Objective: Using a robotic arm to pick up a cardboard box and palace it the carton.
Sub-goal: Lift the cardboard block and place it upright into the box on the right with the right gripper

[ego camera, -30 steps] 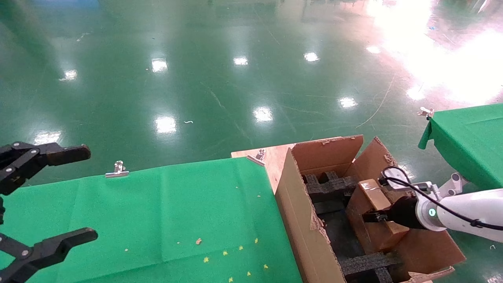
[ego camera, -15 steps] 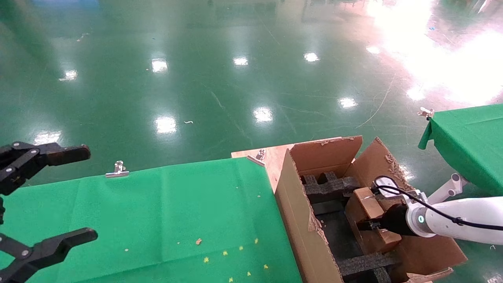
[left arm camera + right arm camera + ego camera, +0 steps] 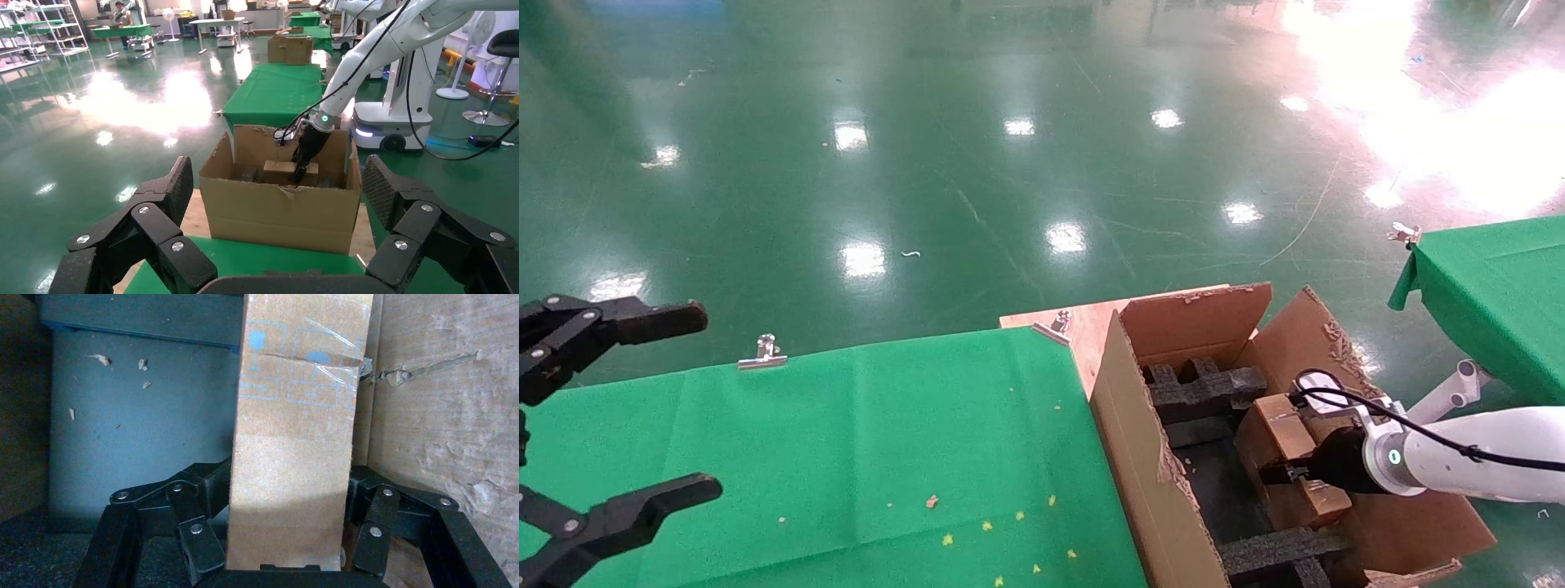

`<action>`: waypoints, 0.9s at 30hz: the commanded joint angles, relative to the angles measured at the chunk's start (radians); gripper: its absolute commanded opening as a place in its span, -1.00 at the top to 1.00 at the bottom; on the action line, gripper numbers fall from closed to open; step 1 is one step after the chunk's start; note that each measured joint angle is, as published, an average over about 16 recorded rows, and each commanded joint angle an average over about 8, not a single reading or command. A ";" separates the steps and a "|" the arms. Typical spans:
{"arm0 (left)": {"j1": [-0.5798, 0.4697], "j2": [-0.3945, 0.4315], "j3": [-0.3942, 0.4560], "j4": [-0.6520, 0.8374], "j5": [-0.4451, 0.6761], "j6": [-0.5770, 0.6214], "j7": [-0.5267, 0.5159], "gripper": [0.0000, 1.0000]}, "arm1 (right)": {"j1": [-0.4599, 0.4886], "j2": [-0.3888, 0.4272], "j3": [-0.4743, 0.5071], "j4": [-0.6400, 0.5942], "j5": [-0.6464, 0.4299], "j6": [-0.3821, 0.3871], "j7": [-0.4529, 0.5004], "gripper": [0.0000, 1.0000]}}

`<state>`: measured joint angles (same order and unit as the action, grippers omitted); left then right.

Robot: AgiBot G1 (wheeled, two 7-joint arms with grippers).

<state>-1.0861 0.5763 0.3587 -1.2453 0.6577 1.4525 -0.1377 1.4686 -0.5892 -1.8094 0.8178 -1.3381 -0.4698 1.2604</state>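
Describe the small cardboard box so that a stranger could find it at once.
Find the large open carton at the right end of the green table. Inside it, the right gripper holds the cardboard box. It is brown with blue printed symbols and taped, unlike the black foam blocks beside it.

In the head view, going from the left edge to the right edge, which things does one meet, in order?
Left gripper → green cloth → carton → cardboard box → right gripper on the robotic arm.
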 commanded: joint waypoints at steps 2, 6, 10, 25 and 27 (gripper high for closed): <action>0.000 0.000 0.000 0.000 0.000 0.000 0.000 -1.00 | 0.001 0.001 -0.002 0.003 -0.004 0.000 0.005 -1.00; 0.000 0.000 0.000 0.000 0.000 0.000 0.000 -1.00 | 0.003 0.002 -0.003 0.007 -0.006 0.000 0.008 -1.00; 0.000 0.000 0.000 0.000 0.000 0.000 0.000 -1.00 | 0.004 0.005 -0.003 0.010 -0.006 0.002 0.006 -1.00; 0.000 0.000 0.000 0.000 0.000 0.000 0.000 -1.00 | 0.026 0.041 0.002 0.052 -0.020 0.006 -0.018 -1.00; 0.000 0.000 0.000 0.000 0.000 0.000 0.000 -1.00 | 0.036 0.048 0.002 0.064 -0.026 0.006 -0.017 -1.00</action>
<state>-1.0862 0.5762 0.3588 -1.2453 0.6577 1.4525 -0.1376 1.5082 -0.5393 -1.8077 0.8866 -1.3697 -0.4611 1.2466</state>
